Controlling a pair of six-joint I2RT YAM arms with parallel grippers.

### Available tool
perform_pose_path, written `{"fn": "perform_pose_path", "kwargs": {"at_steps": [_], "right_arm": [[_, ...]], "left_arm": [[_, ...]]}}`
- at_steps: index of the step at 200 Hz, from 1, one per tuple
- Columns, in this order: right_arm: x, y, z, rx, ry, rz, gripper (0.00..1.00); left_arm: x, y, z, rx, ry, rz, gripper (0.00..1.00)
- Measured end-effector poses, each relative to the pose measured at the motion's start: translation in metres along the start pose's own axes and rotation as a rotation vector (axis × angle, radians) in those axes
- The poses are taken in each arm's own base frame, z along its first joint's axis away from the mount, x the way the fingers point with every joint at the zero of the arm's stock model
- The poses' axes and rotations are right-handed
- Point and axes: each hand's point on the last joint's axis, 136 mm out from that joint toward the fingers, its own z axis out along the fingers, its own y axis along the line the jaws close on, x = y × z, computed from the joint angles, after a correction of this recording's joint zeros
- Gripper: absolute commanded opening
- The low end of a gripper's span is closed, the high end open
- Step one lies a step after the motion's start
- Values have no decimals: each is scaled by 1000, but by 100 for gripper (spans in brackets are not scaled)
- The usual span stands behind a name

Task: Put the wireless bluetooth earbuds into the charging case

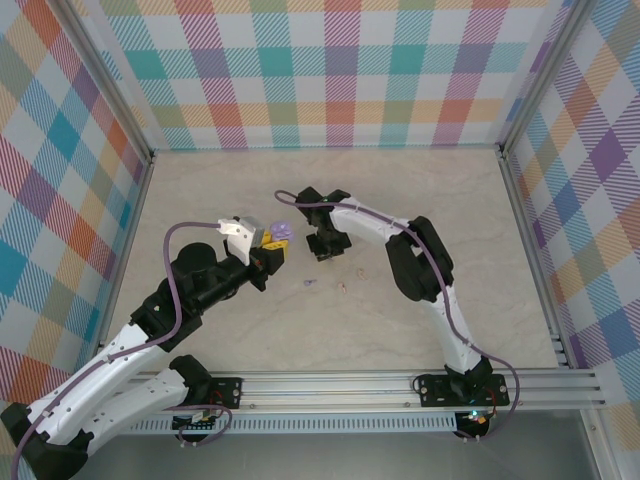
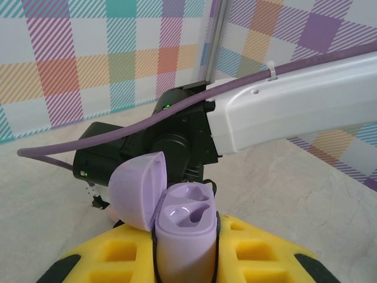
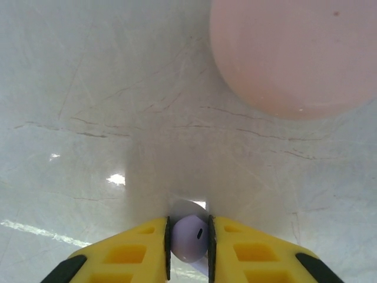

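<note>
A glossy, rounded purple earbud (image 3: 189,236) is sitting pinched between the yellow right fingers (image 3: 129,253), which are closed tight on it just over the pale marbled bench (image 3: 88,88). A smooth pink disc (image 3: 294,53) is lying near. The left fingers (image 2: 118,250) are clamping the lilac charging case (image 2: 184,236), its lid hanging open and its moulded sockets bare. A second purple bud (image 1: 310,283) and a pale bud (image 1: 343,288) are lying loose between the arms.

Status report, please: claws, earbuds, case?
Left claw shut on purple case, lid open, slots empty. Right claw shut on purple earbud. Pink disc close ahead.
</note>
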Motion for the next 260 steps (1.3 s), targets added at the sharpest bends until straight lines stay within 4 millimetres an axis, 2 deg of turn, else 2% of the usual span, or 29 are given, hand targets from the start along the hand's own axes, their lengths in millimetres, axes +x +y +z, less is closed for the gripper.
{"fn": "perform_pose_path", "kwargs": {"at_steps": [19,47,80,126,156,186,211,227,260], "right_arm": [[4,-10,-2,-15,-13,45,19],[19,-41,-5,-42,-14,155,18],[29,-67,-9,-110,-45,277,17],[32,-75,-17,-262,-100,389,16],[33,-83,-14,-262,-107,439,17],[36,-94,-11,-197,-109,459,23],[39,-101,-11,-150,-97,450,39],[37,-103,-14,-138,-100,433,44],[26,-103,-22,-124,-105,350,46]], "left_arm": [[0,0,0,0,0,0,9],[1,0,1,0,5,-4,9],[8,1,9,-4,32,-20,9],[19,4,26,-11,70,-48,7],[29,6,37,-18,103,-69,7],[38,7,44,-23,132,-80,7],[38,7,44,-23,133,-80,7],[38,7,44,-23,133,-81,7],[38,7,44,-23,133,-81,6]]}}
